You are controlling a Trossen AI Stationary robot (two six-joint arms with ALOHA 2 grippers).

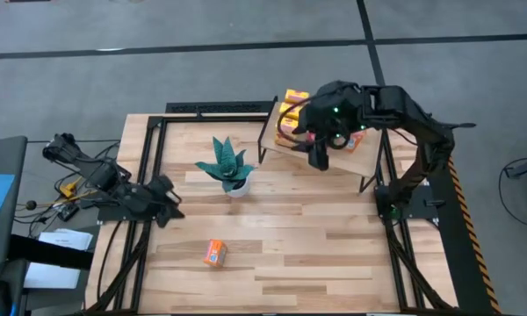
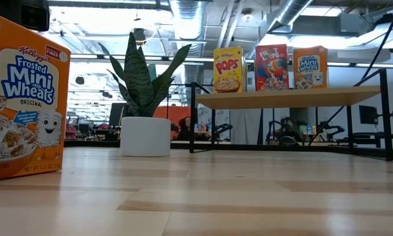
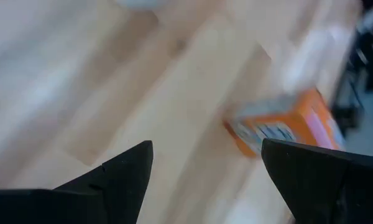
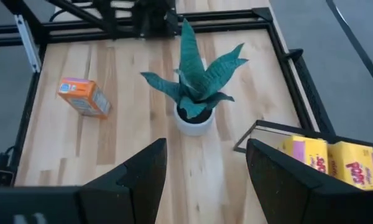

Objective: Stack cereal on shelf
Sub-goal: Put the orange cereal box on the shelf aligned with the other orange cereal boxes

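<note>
Right gripper (image 1: 320, 158) hung over the shelf's (image 1: 366, 158) front edge, fingers (image 4: 130, 180) spread apart, nothing between them. Its wrist view looked past the fingers at the plant (image 4: 196, 93) and the lone orange box (image 4: 84, 96) lying on the worktop (image 4: 137, 143). Yellow boxes (image 4: 326, 163) showed just beside the fingers on the shelf.

Left gripper (image 1: 164, 200) sat low over the worktop's left side, near the plant (image 1: 228, 167), fingers (image 3: 121, 171) wide apart and empty. The orange box (image 3: 286, 124) was in its wrist view, blurred, beyond the fingertips and clear of them.

Low view: three boxes stood upright in a row on the shelf (image 2: 288, 98), yellow Pops (image 2: 228, 69), red Froot Loops (image 2: 271, 67), orange Mini-Wheats (image 2: 310, 67). How many more stood behind them couldn't be told. High view showed yellow box tops (image 1: 292, 114) at the shelf's left end; the rest was partly hidden under the right arm.

Orange box (image 1: 214, 254) lay on the worktop's front left area, well apart from the shelf, in front of the plant.
</note>
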